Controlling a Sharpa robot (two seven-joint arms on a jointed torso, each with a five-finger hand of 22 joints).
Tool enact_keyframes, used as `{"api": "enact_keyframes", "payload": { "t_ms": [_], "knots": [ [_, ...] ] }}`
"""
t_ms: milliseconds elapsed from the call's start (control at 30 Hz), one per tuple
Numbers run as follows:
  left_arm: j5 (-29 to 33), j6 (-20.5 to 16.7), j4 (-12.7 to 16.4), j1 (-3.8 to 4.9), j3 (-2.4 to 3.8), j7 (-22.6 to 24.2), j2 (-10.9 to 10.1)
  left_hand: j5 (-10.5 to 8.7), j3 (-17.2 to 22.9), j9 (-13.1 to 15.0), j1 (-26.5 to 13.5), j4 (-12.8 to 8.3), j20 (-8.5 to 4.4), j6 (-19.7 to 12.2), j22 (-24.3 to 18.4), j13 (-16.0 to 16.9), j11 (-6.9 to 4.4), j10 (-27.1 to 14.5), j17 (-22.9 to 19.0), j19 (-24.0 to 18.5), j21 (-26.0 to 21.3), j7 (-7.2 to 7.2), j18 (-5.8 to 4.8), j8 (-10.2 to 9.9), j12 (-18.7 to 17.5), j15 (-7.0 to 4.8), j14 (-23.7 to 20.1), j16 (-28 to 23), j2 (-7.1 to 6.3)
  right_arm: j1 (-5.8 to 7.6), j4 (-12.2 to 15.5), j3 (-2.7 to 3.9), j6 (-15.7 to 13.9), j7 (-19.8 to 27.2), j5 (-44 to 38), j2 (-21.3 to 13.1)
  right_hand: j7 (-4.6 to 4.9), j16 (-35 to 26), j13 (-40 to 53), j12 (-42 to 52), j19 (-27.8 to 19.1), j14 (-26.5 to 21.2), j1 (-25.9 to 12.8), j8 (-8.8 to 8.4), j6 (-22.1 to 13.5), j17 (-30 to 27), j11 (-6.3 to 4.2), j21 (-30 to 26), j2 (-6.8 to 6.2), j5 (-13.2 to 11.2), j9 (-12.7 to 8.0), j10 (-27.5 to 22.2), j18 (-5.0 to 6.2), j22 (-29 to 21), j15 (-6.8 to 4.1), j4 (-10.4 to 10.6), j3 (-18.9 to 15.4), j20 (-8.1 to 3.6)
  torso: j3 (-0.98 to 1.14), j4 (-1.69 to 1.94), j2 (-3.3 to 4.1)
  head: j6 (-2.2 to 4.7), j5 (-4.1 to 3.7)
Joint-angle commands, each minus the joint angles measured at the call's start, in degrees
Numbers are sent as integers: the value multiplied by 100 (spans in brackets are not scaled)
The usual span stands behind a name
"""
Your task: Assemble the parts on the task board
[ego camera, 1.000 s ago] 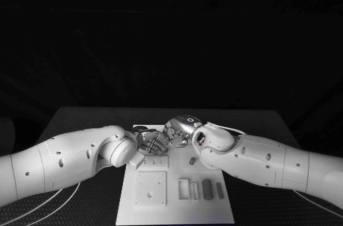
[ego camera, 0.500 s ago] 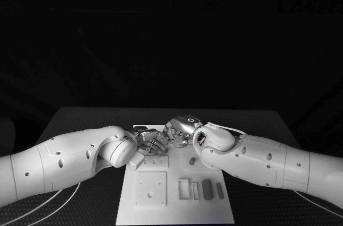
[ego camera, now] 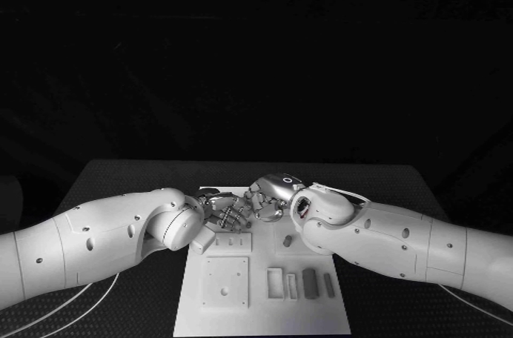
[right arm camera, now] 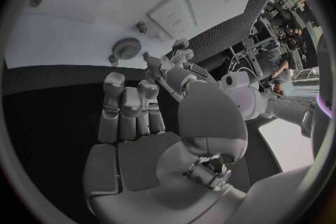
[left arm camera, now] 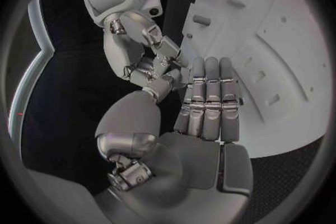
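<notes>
The white task board (ego camera: 262, 293) lies in the middle of the black table. Both hands meet over its far end. My left hand (ego camera: 222, 209) reaches in with its fingers (left arm camera: 206, 101) stretched side by side and a bare palm. My right hand (ego camera: 267, 196) faces it, fingers (right arm camera: 129, 106) also stretched, with nothing in its palm. Their fingertips nearly touch, and I see no part between them. Grey parts (ego camera: 310, 282) lie in a row near the board's right edge. Close to the hands, a round part (right arm camera: 127, 47) and a small peg (right arm camera: 142, 27) stand on the board.
A square plate with holes (ego camera: 225, 281) sits on the board's left half, with a smaller block (ego camera: 230, 242) beyond it. An oval grey piece (ego camera: 287, 240) lies beside my right forearm. My right forearm covers the board's far right corner. Black table (ego camera: 128, 182) surrounds the board.
</notes>
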Motion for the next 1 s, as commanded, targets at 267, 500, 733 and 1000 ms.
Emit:
{"api": "enact_keyframes", "payload": {
  "t_ms": [267, 500, 733, 1000],
  "knots": [
    [-27, -13, -5, 5, 5, 77, -9, 30, 26, 15, -6, -1, 2, 60, 22, 10, 2, 40, 14, 48, 30, -12, -84, 31, 38, 2, 57, 28, 32, -35, -16, -4, 184, 105, 154, -18, 385, -32, -2, -34, -2, -5, -9, -25, 353, -6, 46, -34, -66, -29, -5, -1, 81, 46, 42, 60, -12, 12, 1, 0, 3, -2, -6],
    [-54, 31, 0, 5, 5, 54, -14, 32, 28, 19, -6, -6, 0, 61, 28, 12, 1, 42, 17, 50, 32, -13, -84, 32, 39, 1, 59, 29, 33, -37, -34, -4, 116, 77, 152, -31, 387, -34, -2, -35, -2, -6, -18, -27, 351, -7, 47, -37, -74, -29, -3, -1, 81, 45, 44, 71, -17, 12, 3, 4, 2, -3, -4],
    [-131, 37, -11, 5, 5, 36, -21, 34, 33, 27, -3, -18, -4, 67, 42, 16, -2, 48, 24, 58, 40, -16, -83, 36, 43, -3, 66, 34, 38, -42, -40, -4, 122, 67, 152, -44, 383, -32, 0, -31, 10, 4, -41, -21, 366, -8, 44, -40, -94, -29, 9, 10, 81, 45, 45, 117, -29, 12, 1, 4, 0, -10, 0],
    [-230, 65, -21, 4, 5, 18, -27, 35, 35, 36, -2, -32, -9, 75, 58, 22, -6, 58, 33, 65, 49, -21, -82, 41, 48, -7, 74, 40, 40, -56, -12, -4, 118, 61, 171, -70, 381, -34, -1, -32, 14, 7, -60, -20, 371, -9, 42, -43, -126, -30, 15, 12, 81, 45, 43, 142, -41, 11, 1, 2, -2, -20, 12]
  ]
}}
